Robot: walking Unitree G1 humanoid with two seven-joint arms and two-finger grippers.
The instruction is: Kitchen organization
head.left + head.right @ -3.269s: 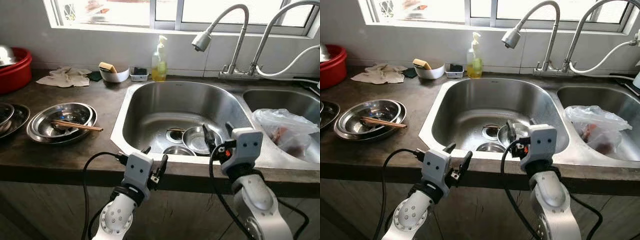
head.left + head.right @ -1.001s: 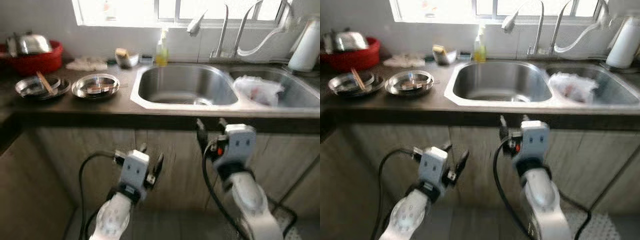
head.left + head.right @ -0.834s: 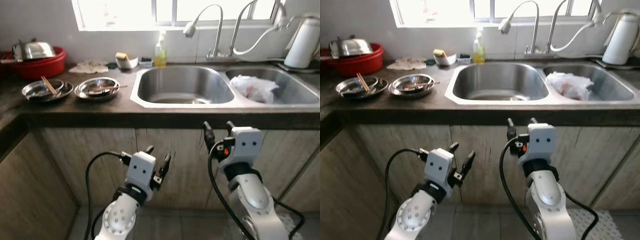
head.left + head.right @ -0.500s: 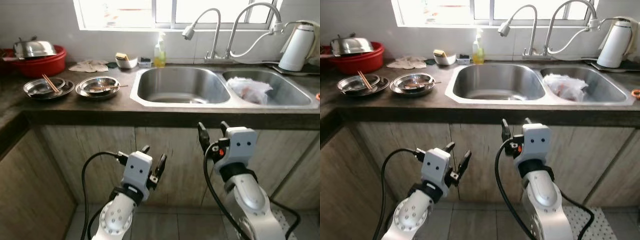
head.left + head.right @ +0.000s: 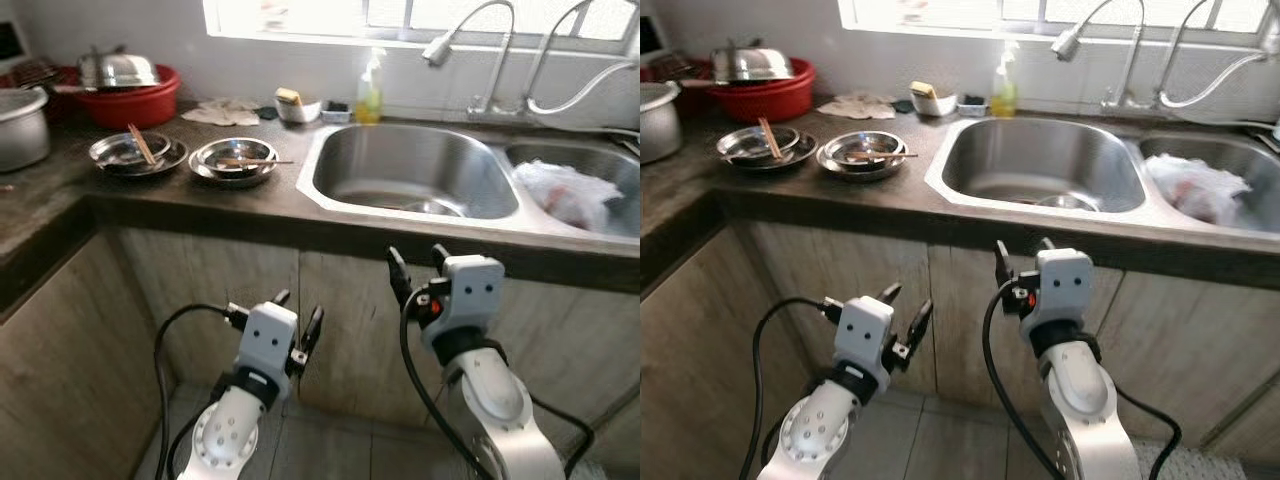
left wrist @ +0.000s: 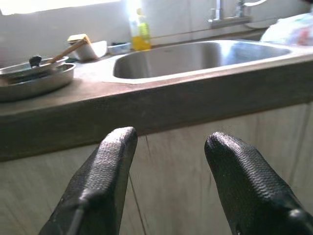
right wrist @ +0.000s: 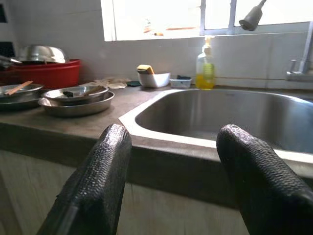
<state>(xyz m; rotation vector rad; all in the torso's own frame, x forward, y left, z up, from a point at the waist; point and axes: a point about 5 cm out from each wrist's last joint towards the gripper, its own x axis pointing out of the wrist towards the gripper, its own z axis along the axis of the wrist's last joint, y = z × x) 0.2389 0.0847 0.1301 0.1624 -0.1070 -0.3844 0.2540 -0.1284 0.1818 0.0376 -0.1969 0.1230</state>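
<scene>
We hold left tool point(image 5: 296, 322) and right tool point(image 5: 420, 272) open, empty, in front of the tabletop point(image 5: 200, 197) edge.

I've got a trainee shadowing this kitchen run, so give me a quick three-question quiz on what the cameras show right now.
1. True or false: both the left gripper and the right gripper are in front of the counter edge with fingers apart and nothing between them.
2. What lies in the right-hand sink basin? A) a red tub B) a crumpled plastic bag C) a kettle
3. Fill in: the yellow soap bottle stands behind the left sink basin, against the ____.

Key: 1 true. 2 B, the plastic bag. 3 wall, under the window.
</scene>
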